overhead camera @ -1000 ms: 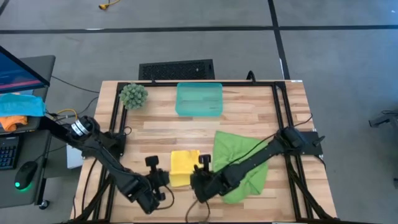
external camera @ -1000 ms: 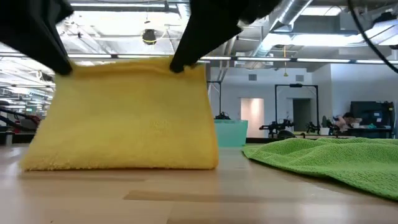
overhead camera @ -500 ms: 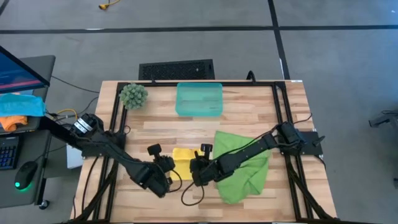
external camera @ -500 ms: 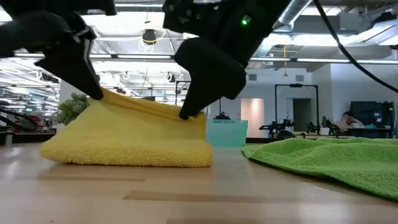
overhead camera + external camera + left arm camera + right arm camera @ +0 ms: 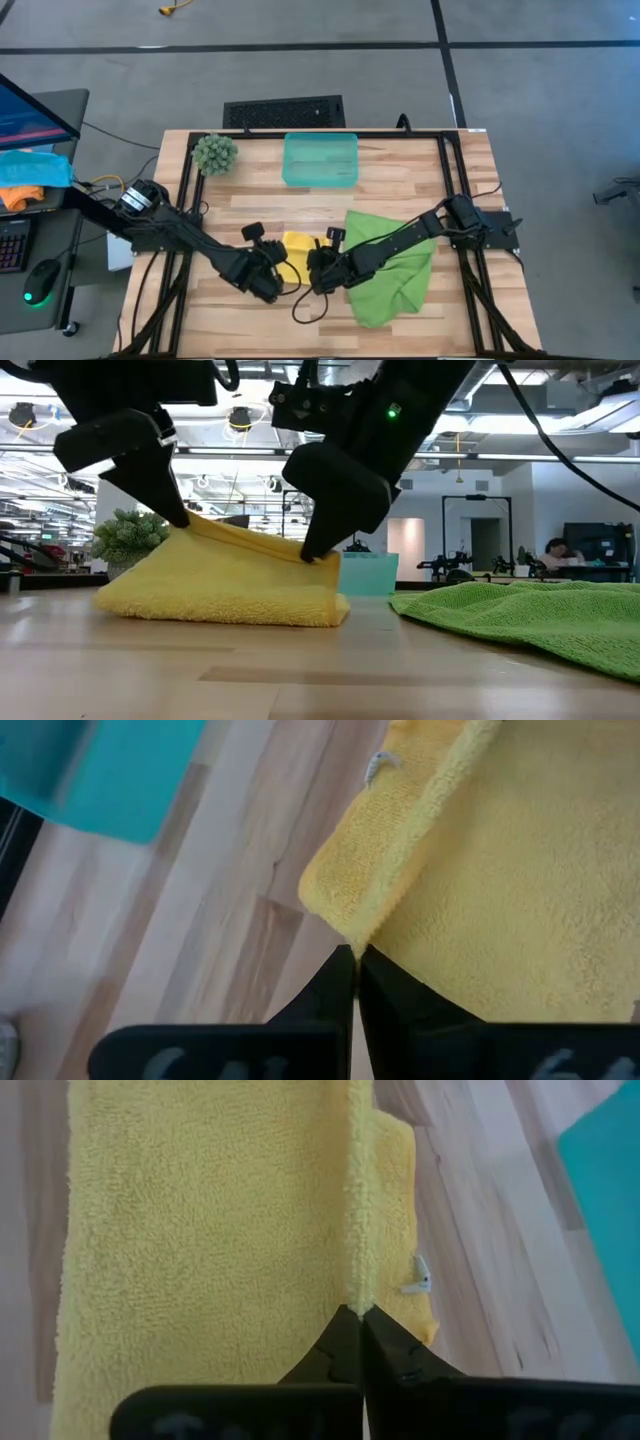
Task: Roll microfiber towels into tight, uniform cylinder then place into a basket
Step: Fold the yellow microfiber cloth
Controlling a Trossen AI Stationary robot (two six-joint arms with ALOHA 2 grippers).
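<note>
The yellow towel (image 5: 294, 248) lies near the table's middle, doubled over, its lower layer flat on the wood (image 5: 215, 605). My left gripper (image 5: 270, 272) is shut on its raised left corner and my right gripper (image 5: 318, 270) on its raised right corner. The lime green towel (image 5: 392, 262) lies spread and rumpled to the right, partly under my right arm. The teal basket (image 5: 320, 160) stands at the far edge. My left gripper pinches the yellow towel's upper layer at its left corner (image 5: 352, 932) between its two fingers, slanting down from the near left. That corner is raised (image 5: 185, 525) and the cloth slopes down from it to the table. My right gripper pinches the upper layer's edge at the right corner (image 5: 357, 1290) between its two fingers, slanting down from the near right. The held edge stands a little above the lower layer (image 5: 318, 556), and the rest of the towel lies on the table.
A fuzzy green ball plant (image 5: 214, 153) sits at the far left corner. Black frame rails (image 5: 450, 190) run along the table's sides and back. Bare wood (image 5: 250, 205) lies between the yellow towel and the basket.
Both grippers have gone toward the table's far edge and down, still shut on the yellow towel's two corners. The towel, which hung upright like a curtain from them, has been folded over itself and now lies low, its held edge sloping just above the lower layer.
</note>
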